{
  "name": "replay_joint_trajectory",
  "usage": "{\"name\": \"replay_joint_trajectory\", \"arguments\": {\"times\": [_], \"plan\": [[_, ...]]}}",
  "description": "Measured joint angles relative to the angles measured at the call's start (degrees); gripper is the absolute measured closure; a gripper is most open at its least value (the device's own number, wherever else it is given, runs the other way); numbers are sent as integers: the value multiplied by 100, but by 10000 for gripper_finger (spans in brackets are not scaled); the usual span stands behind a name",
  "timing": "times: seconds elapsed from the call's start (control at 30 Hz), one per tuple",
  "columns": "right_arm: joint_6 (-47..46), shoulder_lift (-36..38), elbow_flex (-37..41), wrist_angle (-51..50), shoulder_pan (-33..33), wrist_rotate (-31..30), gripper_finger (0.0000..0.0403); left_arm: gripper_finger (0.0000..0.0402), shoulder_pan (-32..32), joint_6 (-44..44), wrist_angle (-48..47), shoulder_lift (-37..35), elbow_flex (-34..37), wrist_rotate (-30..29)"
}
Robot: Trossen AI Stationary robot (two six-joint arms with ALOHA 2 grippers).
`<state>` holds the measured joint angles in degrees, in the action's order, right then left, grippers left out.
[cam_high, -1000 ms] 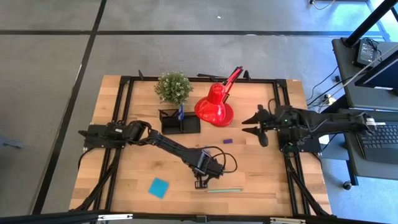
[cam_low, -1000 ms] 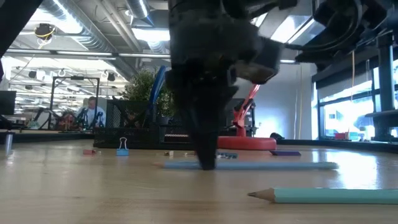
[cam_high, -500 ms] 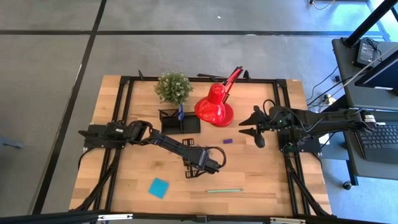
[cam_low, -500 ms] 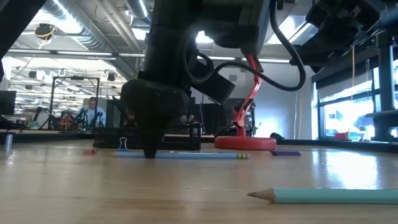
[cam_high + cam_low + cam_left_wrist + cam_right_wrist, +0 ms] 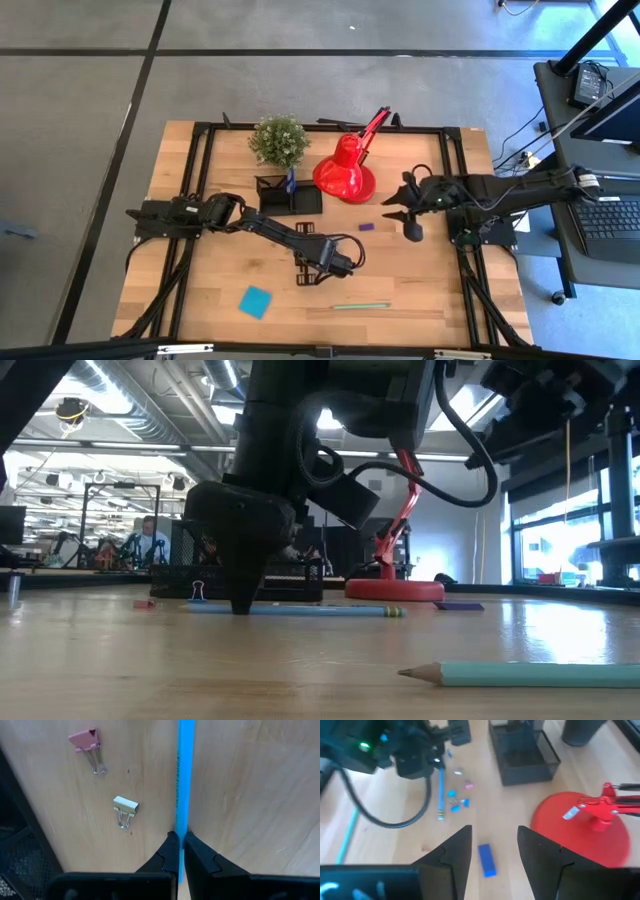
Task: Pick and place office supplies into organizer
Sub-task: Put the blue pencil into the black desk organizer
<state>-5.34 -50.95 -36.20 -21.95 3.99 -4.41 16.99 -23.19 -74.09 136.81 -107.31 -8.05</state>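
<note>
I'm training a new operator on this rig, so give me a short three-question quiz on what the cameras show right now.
1. True or false: the left gripper is shut on the blue pencil.
2. Which item lies on the table just ahead of the open right gripper? A) a small blue block B) scissors C) a stapler
3. Fill in: the two binder clips beside the blue pencil are pink and ____.

Key: 1 true, its fingers pinch the pencil near one end. 2 A, it lies between the fingers in the right wrist view. 3 cream; both lie loose on the wood.
</note>
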Motion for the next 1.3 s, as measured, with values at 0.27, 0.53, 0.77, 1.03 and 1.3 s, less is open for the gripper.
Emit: {"name": "replay_joint_trajectory", "arguments": {"times": [0.27,0.53,0.77,1.03,1.3], "plan": [[-73,-1330,-1290,-1175,186,-188,241,394,11,354,30,-2,5,-117],[-53,-2139,-2041,-1769,197,-350,241,394,13,400,56,-2,11,-239],[132,-2202,-2177,-1787,197,-353,241,397,76,296,60,-2,13,-195],[128,-2191,-2182,-1782,197,-355,241,397,107,634,283,-156,104,-195],[126,-2191,-2182,-1771,197,-358,241,398,125,295,2400,-1132,1679,-269]]}}
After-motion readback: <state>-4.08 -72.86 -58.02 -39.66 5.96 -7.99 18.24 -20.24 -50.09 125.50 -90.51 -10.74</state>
